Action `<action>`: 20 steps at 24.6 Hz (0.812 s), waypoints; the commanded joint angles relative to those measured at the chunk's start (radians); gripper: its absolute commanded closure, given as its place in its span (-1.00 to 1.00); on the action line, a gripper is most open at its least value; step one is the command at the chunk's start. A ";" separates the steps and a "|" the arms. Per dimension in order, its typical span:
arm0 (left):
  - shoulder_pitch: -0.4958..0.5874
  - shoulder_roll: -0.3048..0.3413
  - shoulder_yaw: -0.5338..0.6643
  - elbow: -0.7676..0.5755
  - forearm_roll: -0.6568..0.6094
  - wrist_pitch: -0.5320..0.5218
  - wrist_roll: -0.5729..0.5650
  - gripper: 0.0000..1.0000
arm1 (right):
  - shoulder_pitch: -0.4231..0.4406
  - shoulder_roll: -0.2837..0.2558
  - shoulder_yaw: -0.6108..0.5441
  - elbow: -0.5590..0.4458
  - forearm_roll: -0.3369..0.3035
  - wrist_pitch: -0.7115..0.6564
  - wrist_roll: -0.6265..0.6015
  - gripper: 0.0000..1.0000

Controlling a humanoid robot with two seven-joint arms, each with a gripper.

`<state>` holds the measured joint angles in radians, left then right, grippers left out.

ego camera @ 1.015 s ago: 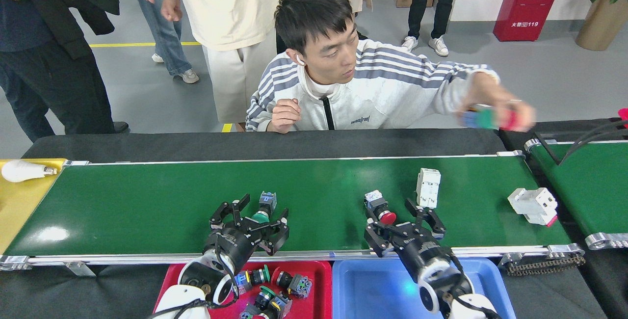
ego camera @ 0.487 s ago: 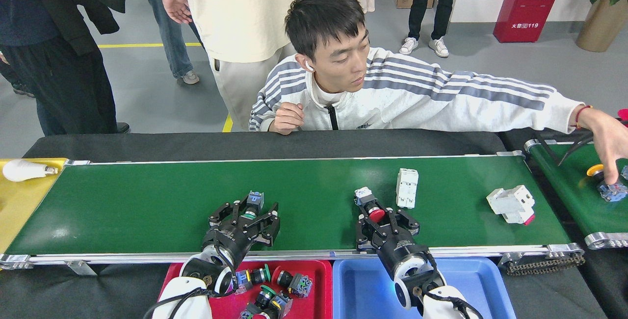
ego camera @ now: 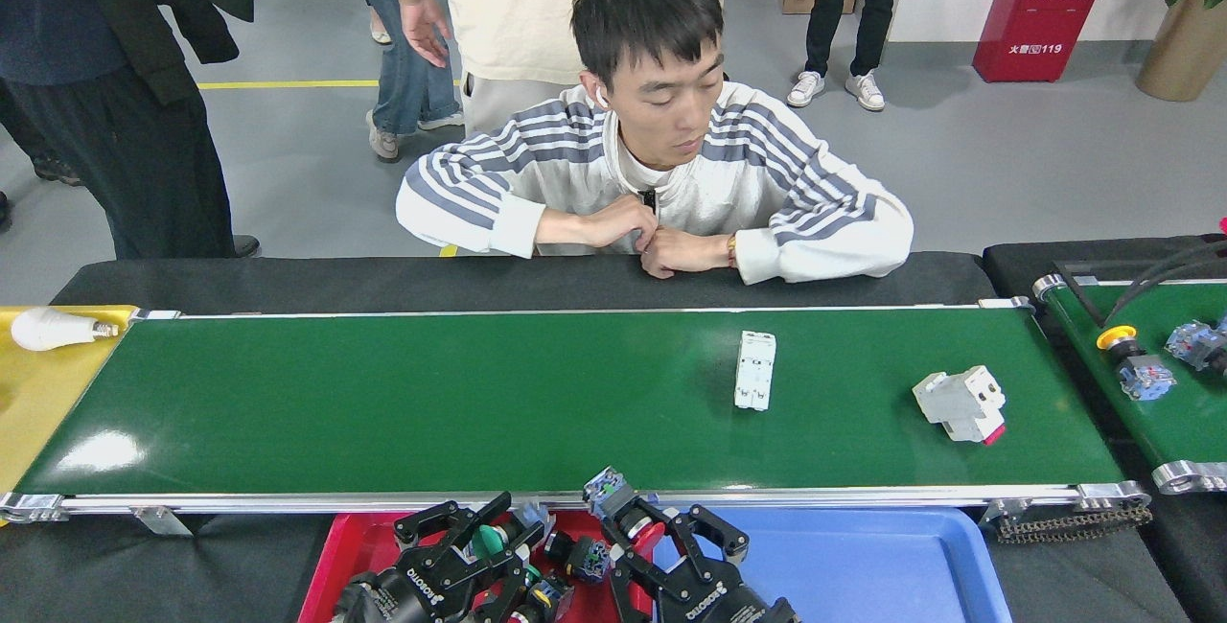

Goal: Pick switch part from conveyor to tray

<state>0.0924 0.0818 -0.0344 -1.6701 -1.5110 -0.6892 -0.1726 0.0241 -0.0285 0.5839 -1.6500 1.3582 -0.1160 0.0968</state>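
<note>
Head view: left gripper (ego camera: 479,546) is open beside a green-capped switch part (ego camera: 491,539) in the red tray (ego camera: 331,556); right gripper (ego camera: 661,532) clamps a red-capped switch part (ego camera: 621,505), its long axis pointing up-left.

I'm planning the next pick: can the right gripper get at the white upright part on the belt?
Probably not yet: the right gripper is shut on a red switch part, though the belt around the white part lies free.
</note>
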 commanded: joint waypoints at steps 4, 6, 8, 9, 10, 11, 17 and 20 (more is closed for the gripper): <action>0.009 -0.002 0.088 -0.019 0.006 0.017 0.004 -1.00 | -0.006 0.015 0.039 -0.013 0.002 -0.010 -0.003 -1.00; 0.016 -0.023 0.175 -0.016 0.012 0.134 0.005 -1.00 | -0.006 0.013 0.037 -0.017 0.001 -0.013 -0.005 -1.00; 0.020 -0.039 0.237 -0.008 0.026 0.234 0.005 -1.00 | -0.003 0.007 0.033 -0.028 -0.002 -0.013 -0.006 -1.00; 0.029 -0.040 0.268 -0.008 0.031 0.266 0.005 -1.00 | -0.001 0.004 0.013 -0.047 -0.005 -0.011 -0.006 -1.00; 0.038 -0.040 0.297 -0.005 0.037 0.278 0.005 -1.00 | 0.005 -0.004 -0.047 -0.063 -0.010 -0.007 -0.009 -1.00; 0.044 -0.040 0.310 -0.005 0.038 0.278 0.005 -1.00 | 0.027 -0.004 -0.121 -0.073 -0.011 -0.005 -0.020 -1.00; 0.059 -0.040 0.242 -0.023 0.034 0.277 0.004 -1.00 | 0.254 0.036 -0.631 -0.093 -0.014 -0.008 -0.200 -1.00; 0.023 -0.048 0.111 -0.040 0.025 0.284 0.001 -1.00 | 0.249 0.033 -0.710 -0.071 -0.050 -0.007 -0.193 -1.00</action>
<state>0.1331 0.0376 0.1184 -1.6902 -1.4823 -0.4118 -0.1751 0.2853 0.0035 -0.1104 -1.7180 1.3208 -0.1185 -0.0780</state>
